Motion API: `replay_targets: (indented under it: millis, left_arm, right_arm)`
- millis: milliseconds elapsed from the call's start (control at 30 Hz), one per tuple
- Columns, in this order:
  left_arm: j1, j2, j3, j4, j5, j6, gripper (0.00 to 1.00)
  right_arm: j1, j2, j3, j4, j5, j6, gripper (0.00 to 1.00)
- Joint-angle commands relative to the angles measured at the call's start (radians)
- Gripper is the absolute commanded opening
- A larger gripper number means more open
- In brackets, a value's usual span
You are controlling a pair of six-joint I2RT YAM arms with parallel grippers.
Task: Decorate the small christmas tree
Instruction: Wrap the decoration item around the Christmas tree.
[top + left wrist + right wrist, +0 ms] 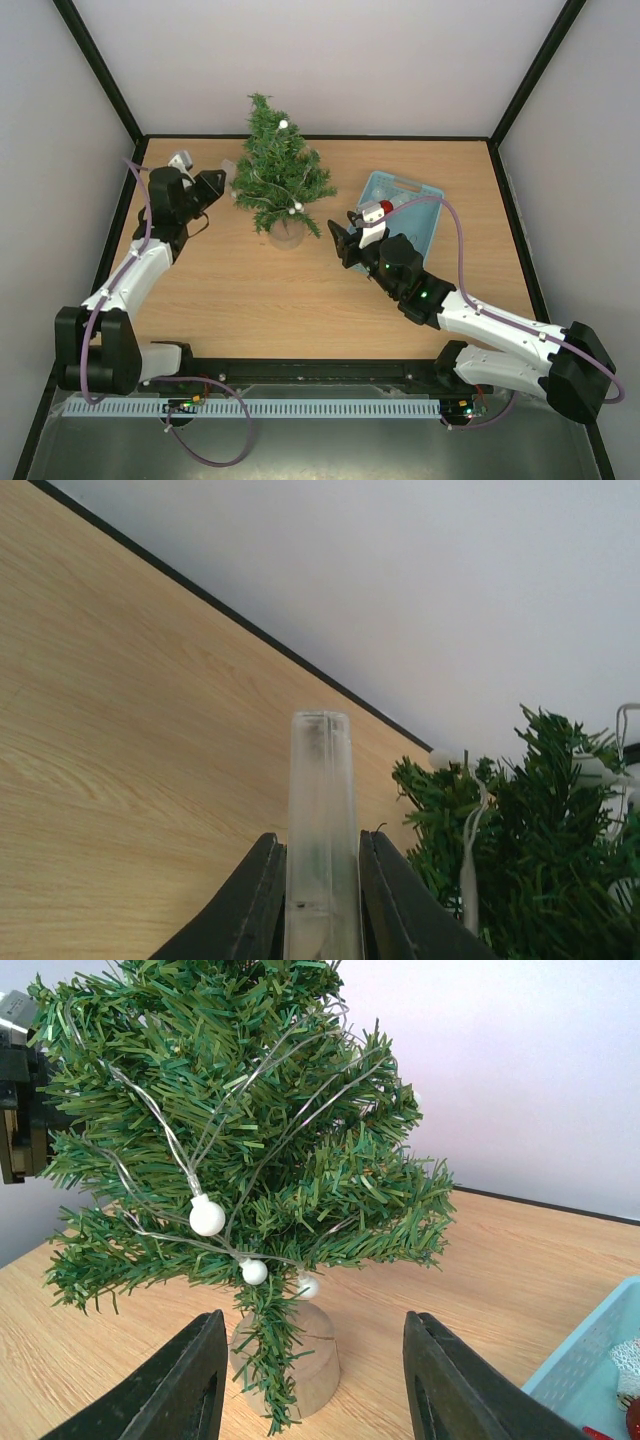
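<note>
Mid light-stringing, left jaws grip a clear strip (322,820) by the tree (278,180); open right jaws should catch the light string (207,1217) next.

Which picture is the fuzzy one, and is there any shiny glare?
Top external view: even, soft light, no strong glare, just a faint shadow by the small green bristly christmas tree. Left wrist view: fuzziest; the frosted clear plastic bar in the left pincer looks hazy up close. Right wrist view: needles crisp, but the right pincer at the bottom edge looks soft.
</note>
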Motion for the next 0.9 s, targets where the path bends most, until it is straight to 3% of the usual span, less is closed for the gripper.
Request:
replay_targets:
  millis: [0,233,867]
  left_arm:
    - [0.005,-0.039,-0.005,-0.020,0.064,0.017,0.15]
    - [0.013,-0.054,-0.040,0.008,0.046,0.043,0.15]
    - [0.060,0.136,0.054,0.255,0.313,0.114,0.16]
  right_arm:
    - [-0.003,-0.015,0.011,-0.008,0.001,-0.009,0.47]
    - [-0.003,-0.015,0.012,-0.010,0.008,-0.027,0.47]
    - [-0.003,-0.034,0.022,-0.030,0.018,-0.058,0.47]
